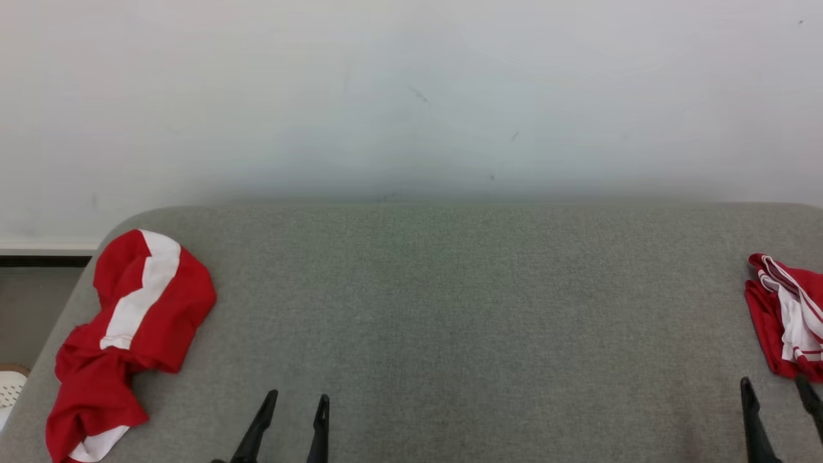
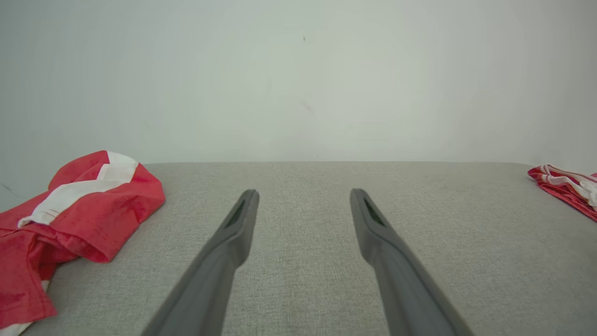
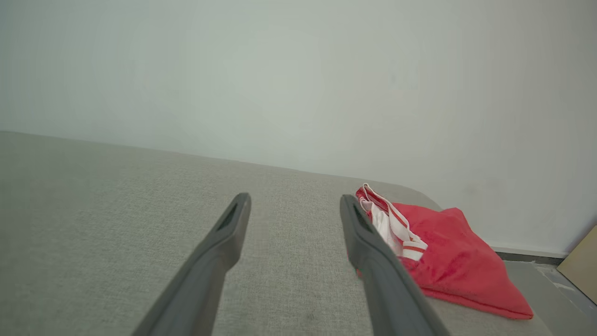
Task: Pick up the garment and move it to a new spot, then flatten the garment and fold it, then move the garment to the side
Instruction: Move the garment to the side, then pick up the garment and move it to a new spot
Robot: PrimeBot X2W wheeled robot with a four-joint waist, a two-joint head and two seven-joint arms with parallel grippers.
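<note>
Okay, left edge of the counter (image 1: 450, 308) first, what's there?

— That's the crumpled garment (image 1: 138, 321), red with a white band. It lies along the left edge, with its long axis running from the near-left corner toward the far edge and leaning a bit inward. It's bunched up, not flat.

And the arm next to it?

— The left tool (image 1: 298, 395) is at the near edge, to the right of the garment's near end and not touching it. Jaws wide, nothing between them.

Middle?

— Bare grey top, with a plain wall (image 1: 411, 96) behind the far edge.

Right side?

— The right tool (image 1: 773, 381) is by the near-right corner, also spread wide and empty. Just past it at the right edge sits the folded garment (image 3: 447, 261), red with white stripes. In the right wrist view it's tight against the right-hand finger; I can't tell if they touch.

Which one is the job?

— My call is the crumpled one; the striped one looks finished and parked aside. The left arm is far nearer. The grab means swinging left across the gap and coming in across that near-to-far axis. The right arm is well apart from it, the whole counter between.
</note>
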